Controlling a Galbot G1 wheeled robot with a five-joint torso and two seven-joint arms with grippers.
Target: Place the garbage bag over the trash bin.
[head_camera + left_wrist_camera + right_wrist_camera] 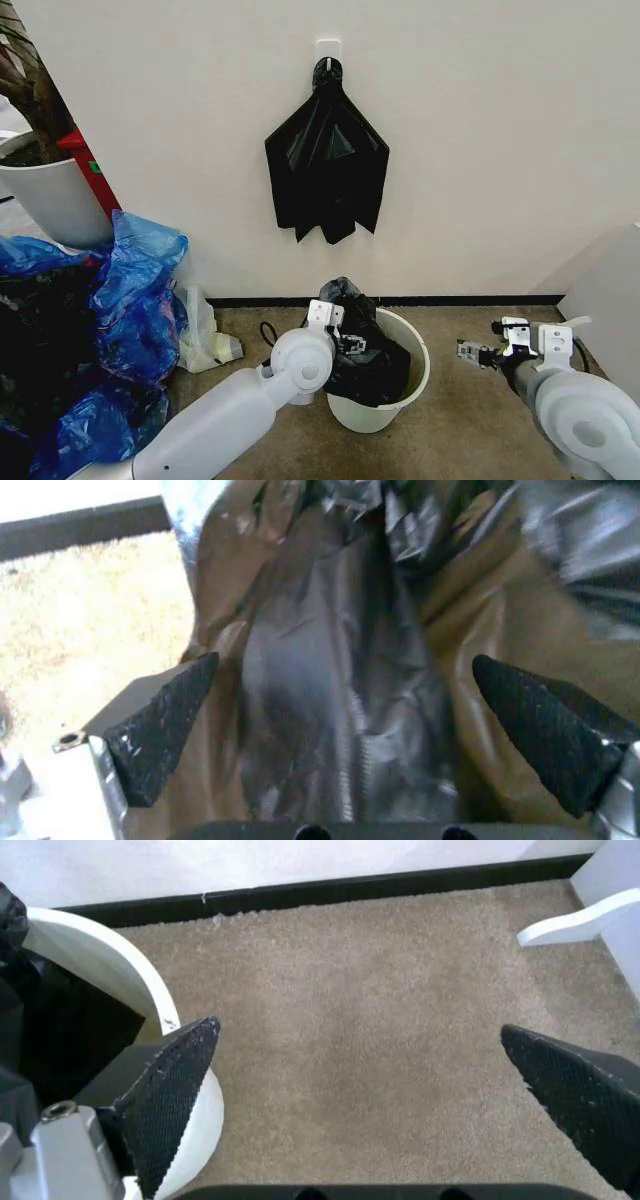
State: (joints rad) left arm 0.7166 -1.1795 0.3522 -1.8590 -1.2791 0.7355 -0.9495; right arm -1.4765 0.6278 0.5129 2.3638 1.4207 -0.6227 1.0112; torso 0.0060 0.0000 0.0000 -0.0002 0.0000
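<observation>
The white trash bin [400,405] stands on the carpet near the wall. A glossy black garbage bag [372,350] is bunched in its mouth and rises above the left side of the rim. My left gripper [348,340] is at that bunched plastic. In the left wrist view the left gripper [350,731] is open, with folds of the garbage bag [340,667] between the spread fingers. My right gripper [474,353] hovers open just right of the bin. In the right wrist view the right gripper [375,1095] is over bare carpet, with the trash bin's rim [110,960] beside one finger.
A second black bag [327,170] hangs from a wall hook above the bin. Blue plastic bags [120,310] pile up at the left, beneath a white planter pot [50,195]. A white panel [610,290] stands at the right.
</observation>
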